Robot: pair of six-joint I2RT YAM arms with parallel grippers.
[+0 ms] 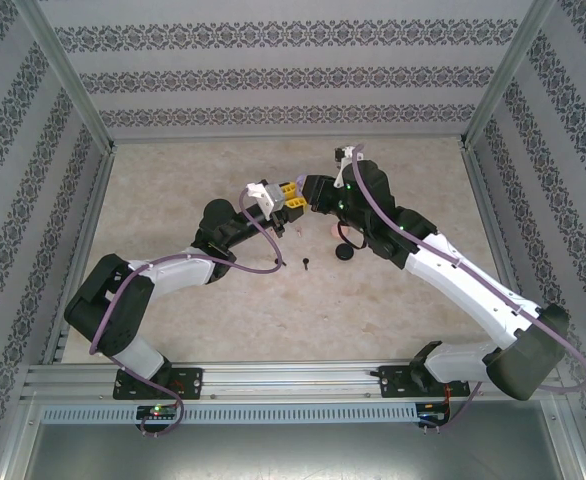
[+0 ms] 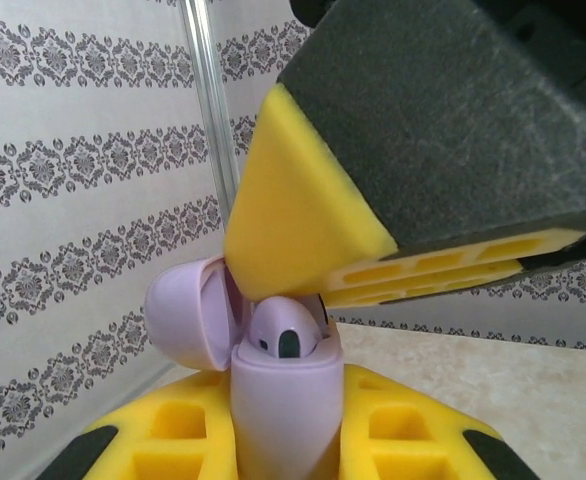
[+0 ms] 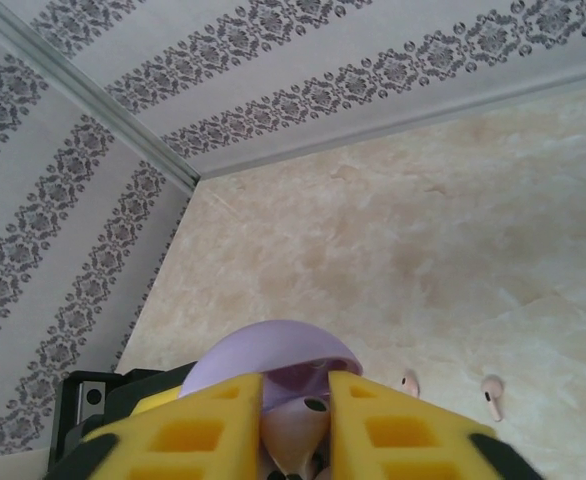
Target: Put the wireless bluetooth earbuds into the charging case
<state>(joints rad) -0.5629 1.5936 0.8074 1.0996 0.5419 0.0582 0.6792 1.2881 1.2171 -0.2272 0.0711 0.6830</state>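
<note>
My left gripper [image 2: 285, 430] is shut on the light purple charging case [image 2: 278, 400] and holds it upright above the table, its lid [image 2: 178, 320] swung open to the left. A light purple earbud [image 2: 288, 335] sits in the case's mouth with its head poking out. My right gripper [image 3: 296, 425] comes down onto the case from above. Its yellow fingers [image 3: 393, 430] lie against both sides of the earbud [image 3: 298, 430], with the open lid [image 3: 263, 350] just beyond. In the top view the two grippers [image 1: 273, 200] [image 1: 301, 195] meet over the table's middle.
Two pale pink earbuds [image 3: 409, 383] [image 3: 491, 395] lie loose on the beige table beyond the case. A black earbud [image 1: 304, 264] and a black round case [image 1: 345, 251] lie just under the right arm. Patterned walls and metal posts close in the table.
</note>
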